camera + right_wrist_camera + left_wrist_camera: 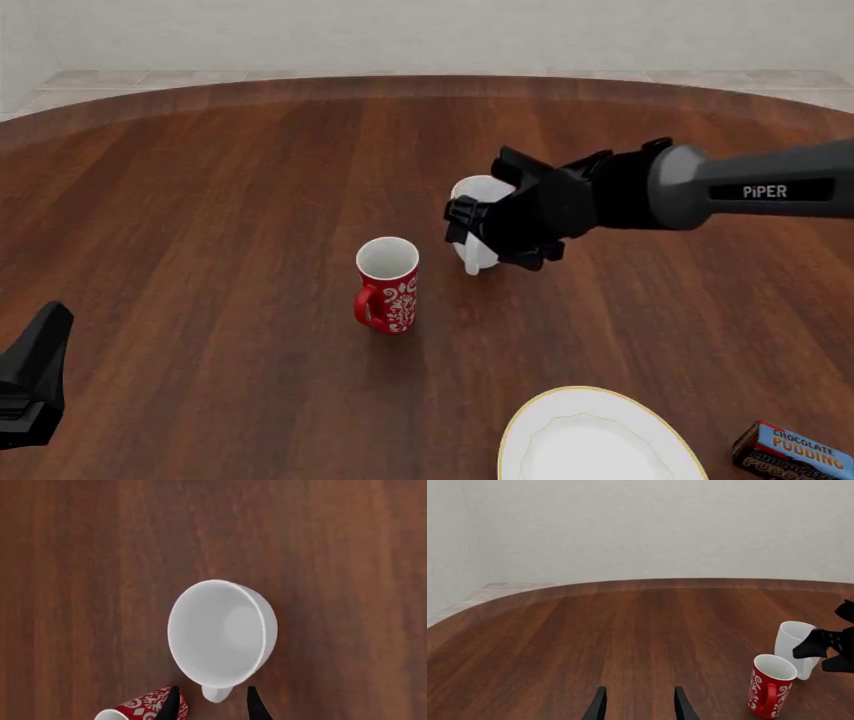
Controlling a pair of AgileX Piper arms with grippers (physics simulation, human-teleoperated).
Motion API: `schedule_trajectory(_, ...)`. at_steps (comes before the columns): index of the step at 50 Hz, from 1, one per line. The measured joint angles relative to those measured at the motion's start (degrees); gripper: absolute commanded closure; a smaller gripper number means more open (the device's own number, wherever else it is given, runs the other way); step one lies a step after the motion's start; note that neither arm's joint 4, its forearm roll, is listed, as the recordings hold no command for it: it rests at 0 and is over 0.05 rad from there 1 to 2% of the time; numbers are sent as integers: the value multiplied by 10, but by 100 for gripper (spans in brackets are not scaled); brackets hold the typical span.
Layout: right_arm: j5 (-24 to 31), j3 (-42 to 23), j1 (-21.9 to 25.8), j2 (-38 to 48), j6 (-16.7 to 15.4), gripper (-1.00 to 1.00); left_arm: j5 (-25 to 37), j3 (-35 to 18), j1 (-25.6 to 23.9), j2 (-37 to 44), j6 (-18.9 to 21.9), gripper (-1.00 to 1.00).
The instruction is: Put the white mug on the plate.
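The white mug [477, 190] stands upright on the table at mid right, beyond the plate [587, 445], which lies at the near edge. My right gripper [467, 228] hangs over the mug, pointing down. In the right wrist view the open fingers [212, 702] straddle the mug's [217, 632] handle without clamping it. In the left wrist view the mug [792, 637] is partly covered by the right gripper [820, 647]. My left gripper [639, 707] is open and empty over bare table at the near left.
A red mug with white floral pattern [387, 285] stands just left of and nearer than the white mug; it also shows in the left wrist view [772, 685]. A chocolate pudding box [794, 452] lies right of the plate. The left arm [34, 385] sits at the near left corner.
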Motion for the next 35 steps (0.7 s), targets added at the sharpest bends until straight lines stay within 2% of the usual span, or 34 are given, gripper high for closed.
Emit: schedule_trajectory(35, -19, 6, 8, 35, 12, -100, 0, 0, 0, 0, 0, -100)
